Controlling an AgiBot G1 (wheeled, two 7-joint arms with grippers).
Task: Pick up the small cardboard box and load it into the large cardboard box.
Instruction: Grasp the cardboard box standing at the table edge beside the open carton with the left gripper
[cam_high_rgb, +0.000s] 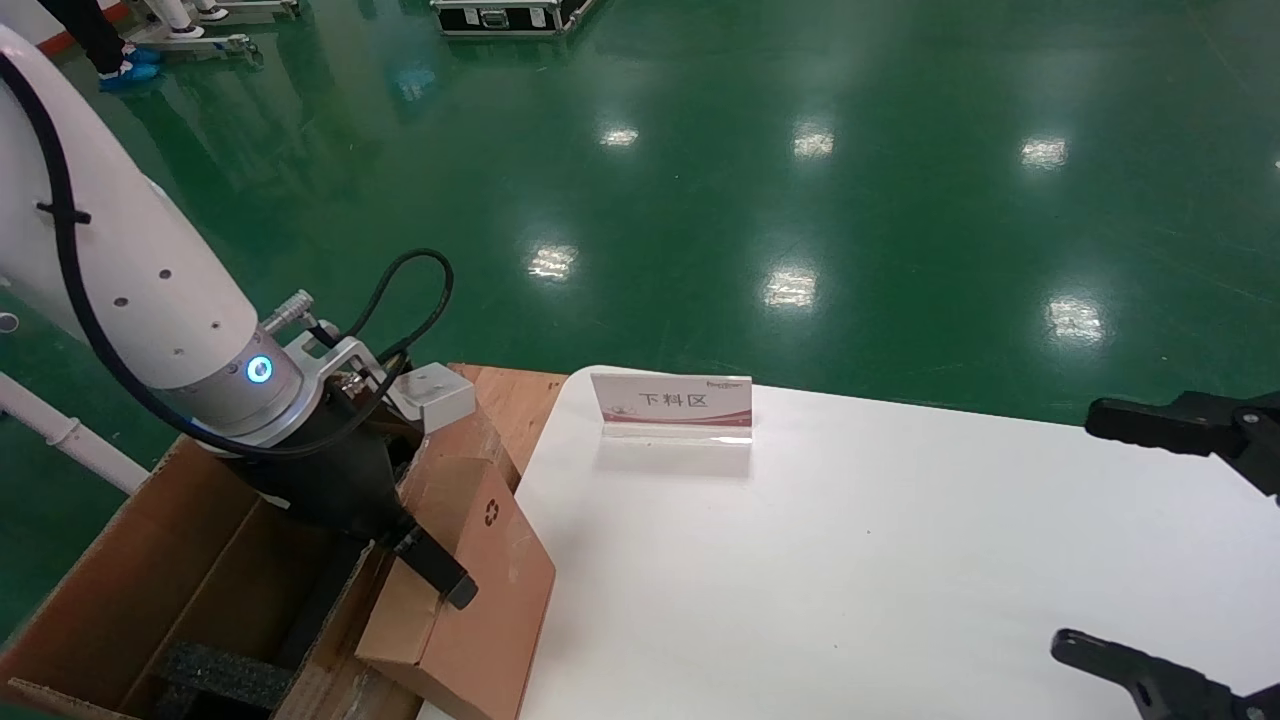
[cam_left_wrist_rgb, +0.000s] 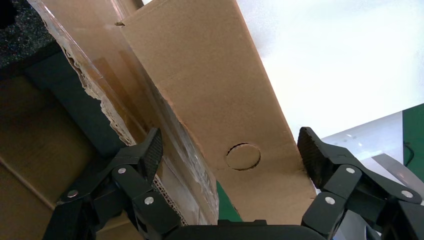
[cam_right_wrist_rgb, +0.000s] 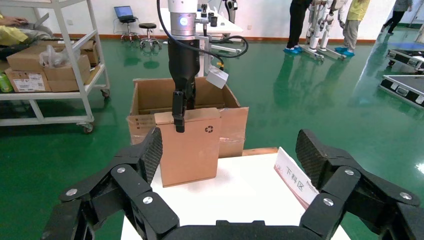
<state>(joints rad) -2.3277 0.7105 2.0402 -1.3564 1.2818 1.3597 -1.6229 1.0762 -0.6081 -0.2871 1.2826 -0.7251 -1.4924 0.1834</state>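
Right gripper (cam_high_rgb: 1150, 540) sits nearest you, jaws spread wide and empty, parked over the white table's (cam_high_rgb: 850, 560) right edge, well apart from the work. Farther off, at the table's left edge, the small cardboard box (cam_high_rgb: 480, 590) stands upright beside the large cardboard box (cam_high_rgb: 130, 600). Your left gripper (cam_left_wrist_rgb: 230, 155) is the far arm: jaws apart, straddling the small box's top edge and the big carton's flap, not clamped. Small box's long face runs along that edge; the carton's opening lies just left of it.
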